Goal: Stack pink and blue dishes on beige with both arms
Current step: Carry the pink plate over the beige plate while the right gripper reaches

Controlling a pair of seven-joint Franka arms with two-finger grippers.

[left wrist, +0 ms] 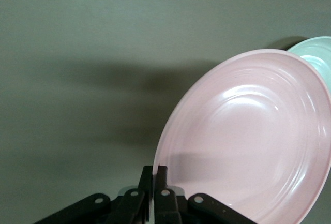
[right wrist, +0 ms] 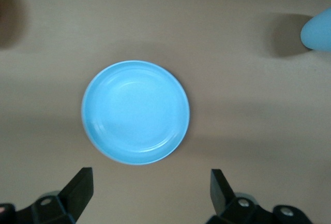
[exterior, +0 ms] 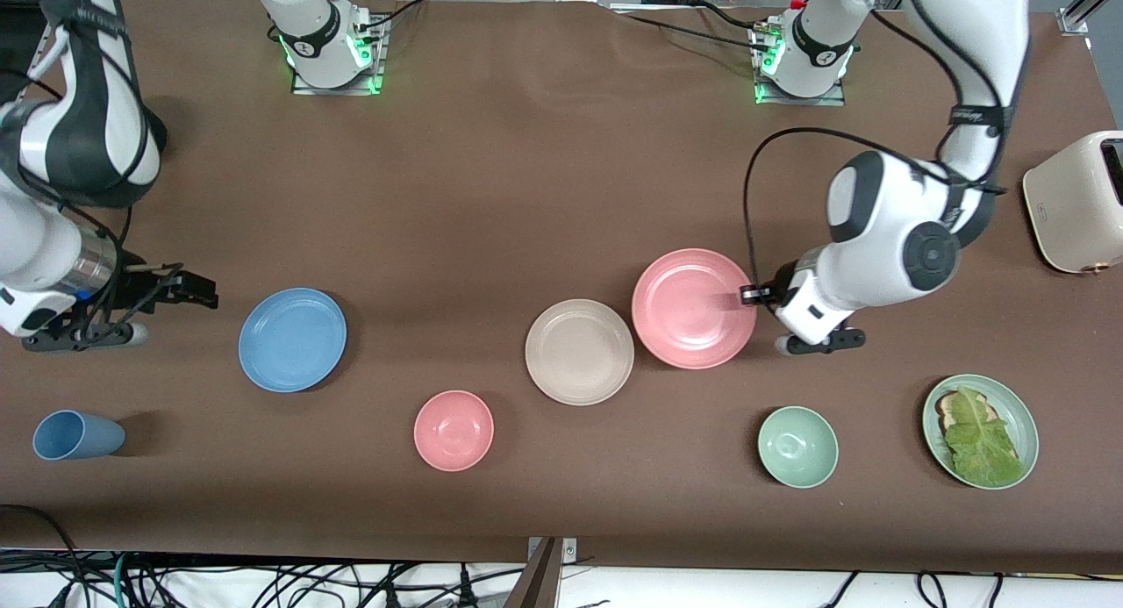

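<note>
Toward the right arm's end of the table from the round, shallow, matte beige plate (exterior: 579,352), the flat, round, matte blue plate (exterior: 292,339) lay alone on the brown table (exterior: 526,169), well apart from that landmark. The right gripper (exterior: 180,289) hung just beside the blue plate with its black fingers (right wrist: 77,192) spread wide and holding nothing.

On the beige plate's other flank, toward the left arm's end, the flat, round, matte pink plate (exterior: 693,308) sat a little farther from the front camera, its rim apparently overlapping the beige rim. The left gripper (exterior: 751,295) had its fingers pressed together on the pink plate's edge, pinching it; the wrist view showed the plate tilted, raised at the gripped side.

Such a thin pinch on a raised rim looked precarious: a quick swing could let the plate pivot or slip free (it might also nudge the beige plate out of place). The left arm was bent low, wrist turned sideways toward the plate; the right forearm sloped down with its gripper pointing down toward the blue plate.
</note>
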